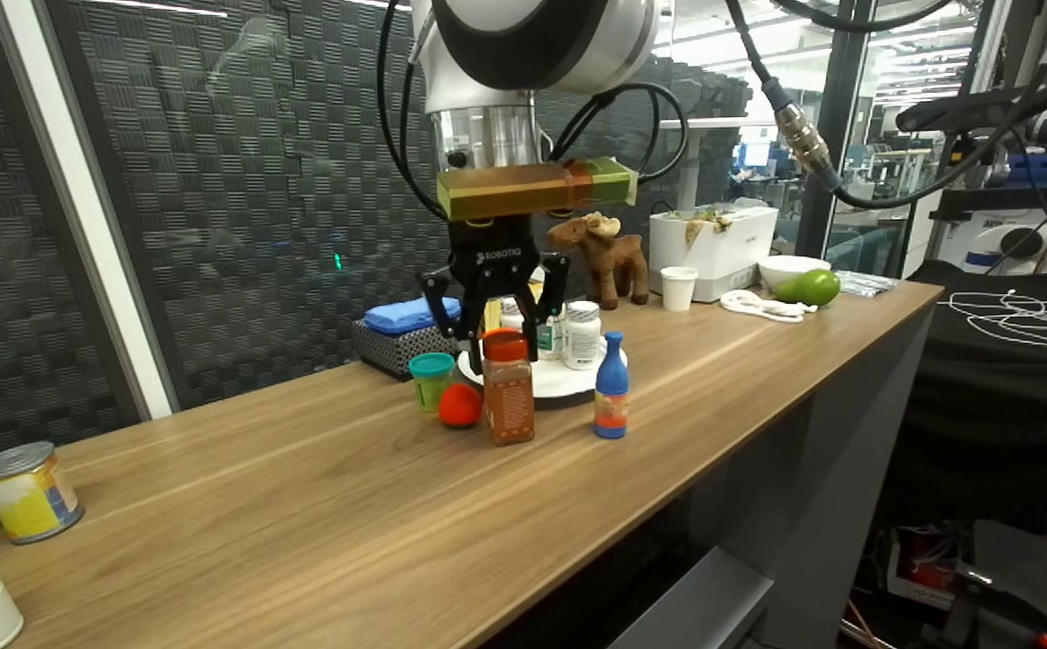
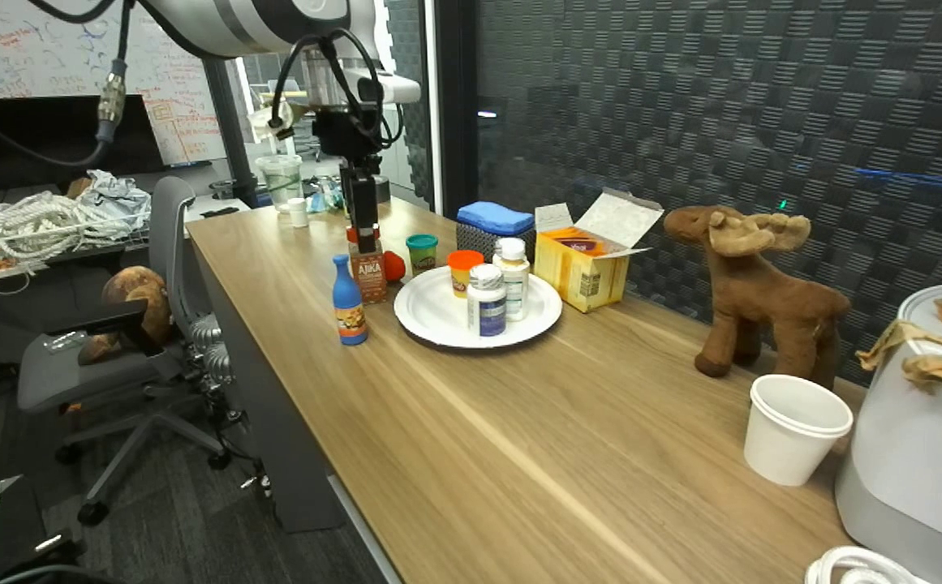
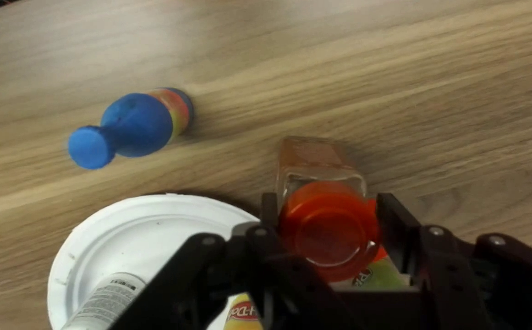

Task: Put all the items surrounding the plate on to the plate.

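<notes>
The red-capped spice jar [image 1: 509, 410] stands upright on the table beside the plate [image 2: 432, 318]. My gripper [image 3: 327, 215] points down with its fingers open on either side of the red cap; a small gap shows at one finger. The blue bottle [image 2: 348, 302] stands upright near the table's front edge, and it shows in the wrist view [image 3: 137, 123]. A red ball [image 1: 460, 406] and a green tub with a teal lid [image 1: 431, 383] sit beside the jar. On the plate stand two white bottles [image 2: 487, 312] and a yellow tub with an orange lid [image 2: 462, 280].
A yellow cardboard box [image 2: 592, 272] and a patterned box with a blue top [image 2: 495, 223] stand behind the plate. A brown stuffed moose [image 2: 771, 284], a white cup [image 2: 791, 430] and a white appliance [image 1: 712, 248] stand farther along. A can [image 1: 27, 491] is at the opposite end.
</notes>
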Controlling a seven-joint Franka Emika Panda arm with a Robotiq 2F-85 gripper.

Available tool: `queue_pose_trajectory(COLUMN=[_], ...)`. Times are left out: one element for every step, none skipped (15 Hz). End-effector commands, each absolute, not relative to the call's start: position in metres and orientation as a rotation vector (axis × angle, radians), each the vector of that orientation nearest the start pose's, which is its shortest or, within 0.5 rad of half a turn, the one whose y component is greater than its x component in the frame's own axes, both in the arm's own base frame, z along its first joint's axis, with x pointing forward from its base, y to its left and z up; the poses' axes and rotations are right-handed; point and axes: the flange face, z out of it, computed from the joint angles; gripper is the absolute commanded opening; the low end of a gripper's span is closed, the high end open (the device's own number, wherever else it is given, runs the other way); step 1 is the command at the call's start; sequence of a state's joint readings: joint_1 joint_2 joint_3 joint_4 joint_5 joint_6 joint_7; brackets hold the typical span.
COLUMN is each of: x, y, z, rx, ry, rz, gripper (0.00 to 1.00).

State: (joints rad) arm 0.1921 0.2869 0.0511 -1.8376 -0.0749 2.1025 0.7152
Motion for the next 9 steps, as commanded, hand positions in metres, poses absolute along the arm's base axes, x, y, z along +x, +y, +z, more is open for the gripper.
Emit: queue_pose_trajectory(x=[0.608, 0.607, 0.606, 0.606, 0.606, 0.605, 0.604, 0.603, 0.603], y=[0.146, 0.146, 0.145, 0.145, 0.142, 0.14, 0.136, 0.131, 0.126], z=[0.401, 0.408, 0.415, 0.423, 0.431, 0.44, 0.449, 0.457, 0.462], rx=[-3.109, -3.111, -3.112, -3.117, -3.112, -3.109, -3.109, -3.102, -3.096], ry=[0.79, 0.814, 0.838, 0.859, 0.891, 0.924, 0.976, 1.014, 1.057], rz=[-0.059, -0.081, -0.105, -0.135, -0.174, -0.213, -0.269, -0.304, -0.33], gripper=[0.28, 0.24, 0.24, 0.24, 0.24, 0.24, 0.24, 0.24, 0.24])
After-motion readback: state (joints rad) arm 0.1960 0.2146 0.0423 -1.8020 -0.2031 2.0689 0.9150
